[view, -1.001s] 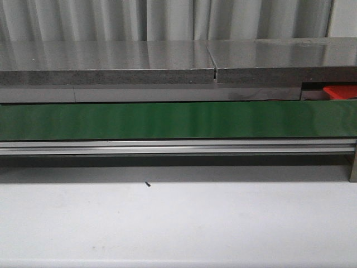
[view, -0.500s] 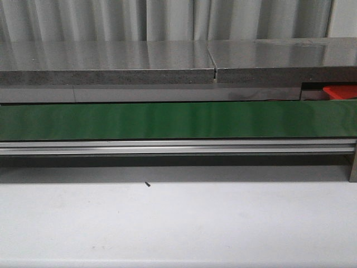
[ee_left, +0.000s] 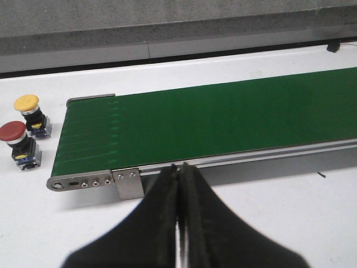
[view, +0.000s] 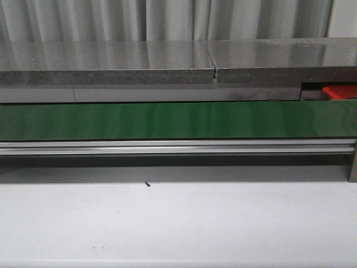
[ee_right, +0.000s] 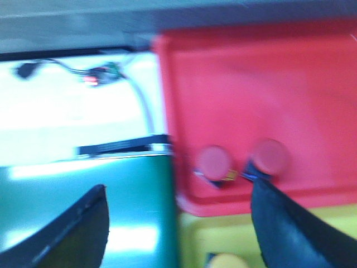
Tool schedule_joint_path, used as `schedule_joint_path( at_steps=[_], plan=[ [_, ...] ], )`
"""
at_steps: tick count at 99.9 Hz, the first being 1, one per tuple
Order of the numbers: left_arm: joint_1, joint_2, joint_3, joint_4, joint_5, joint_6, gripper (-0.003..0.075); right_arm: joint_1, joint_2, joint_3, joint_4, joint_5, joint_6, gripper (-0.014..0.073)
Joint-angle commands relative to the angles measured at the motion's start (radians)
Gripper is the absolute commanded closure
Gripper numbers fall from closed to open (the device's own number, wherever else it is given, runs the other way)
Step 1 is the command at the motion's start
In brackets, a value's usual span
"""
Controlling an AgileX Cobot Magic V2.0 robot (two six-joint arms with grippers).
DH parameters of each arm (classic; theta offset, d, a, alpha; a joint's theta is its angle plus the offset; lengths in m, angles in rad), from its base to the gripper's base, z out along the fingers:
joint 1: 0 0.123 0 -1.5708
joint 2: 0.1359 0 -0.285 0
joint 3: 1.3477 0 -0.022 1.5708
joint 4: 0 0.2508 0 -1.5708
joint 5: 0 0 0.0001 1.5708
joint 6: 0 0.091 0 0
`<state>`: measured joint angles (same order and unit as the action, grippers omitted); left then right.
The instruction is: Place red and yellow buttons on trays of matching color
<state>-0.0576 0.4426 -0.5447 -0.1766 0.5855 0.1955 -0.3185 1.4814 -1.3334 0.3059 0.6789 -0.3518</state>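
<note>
Nothing has visibly shifted in the front view across the last second: the green conveyor belt (view: 178, 120) lies level across the white counter (view: 178, 223), a sliver of the red tray (view: 340, 92) shows at the far right behind the belt, and neither arm enters this view. From the left wrist, the left gripper (ee_left: 179, 167) has its black fingers pressed together with nothing between them, poised near the belt's end; a yellow button (ee_left: 28, 109) and a red button (ee_left: 17, 142) stand upright on the counter just beside that end, apparently waiting to be picked up and sent along. The right wrist picture is blurred, which suggests that arm is moving. There the right gripper (ee_right: 178, 223) has its fingers spread wide apart and empty, above the meeting of belt and trays. Two red buttons (ee_right: 215, 162) already sit in the red tray, and a yellow tray (ee_right: 279, 234) lies touching its edge, holding a yellow button (ee_right: 226, 261) at the frame's edge. The trays probably sit at the belt's end to keep sorting reaches short.
</note>
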Motion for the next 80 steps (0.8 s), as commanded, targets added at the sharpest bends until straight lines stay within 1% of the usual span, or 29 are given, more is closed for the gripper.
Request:
schedule_joint_path(
  at_steps=[1, 12, 21, 36, 44, 54, 61, 75, 80],
  plan=[
    [-0.007, 0.004, -0.027, -0.017, -0.068, -0.004, 0.0739, 0.062, -0.122, 0.033, 0.013, -0.076, -0.031, 0.0064],
    [-0.007, 0.004, -0.027, -0.017, -0.068, -0.004, 0.0739, 0.143, -0.237, 0.139, 0.007, -0.116, -0.038, 0.0064],
    [-0.007, 0.004, -0.027, -0.017, -0.068, -0.004, 0.0739, 0.186, -0.323, 0.236, 0.000, -0.126, -0.038, 0.0064],
    [-0.007, 0.004, -0.027, -0.017, -0.068, -0.004, 0.0739, 0.207, -0.471, 0.386, -0.002, -0.122, -0.039, 0.0065],
    [-0.007, 0.004, -0.027, -0.017, -0.068, -0.004, 0.0739, 0.207, -0.540, 0.451, -0.003, -0.111, -0.048, 0.0096],
    [-0.007, 0.004, -0.027, -0.017, -0.068, -0.004, 0.0739, 0.207, -0.625, 0.519, -0.011, -0.095, -0.053, 0.0203],
    [-0.007, 0.004, -0.027, -0.017, -0.068, -0.004, 0.0739, 0.207, -0.670, 0.557, -0.011, -0.088, -0.053, 0.0315],
    [-0.007, 0.004, -0.027, -0.017, -0.070, -0.004, 0.0739, 0.207, -0.731, 0.595, -0.011, -0.081, -0.053, 0.0574],
    [-0.007, 0.004, -0.027, -0.017, -0.070, -0.004, 0.0739, 0.207, -0.740, 0.596, -0.011, -0.081, -0.053, 0.0644]
  ],
)
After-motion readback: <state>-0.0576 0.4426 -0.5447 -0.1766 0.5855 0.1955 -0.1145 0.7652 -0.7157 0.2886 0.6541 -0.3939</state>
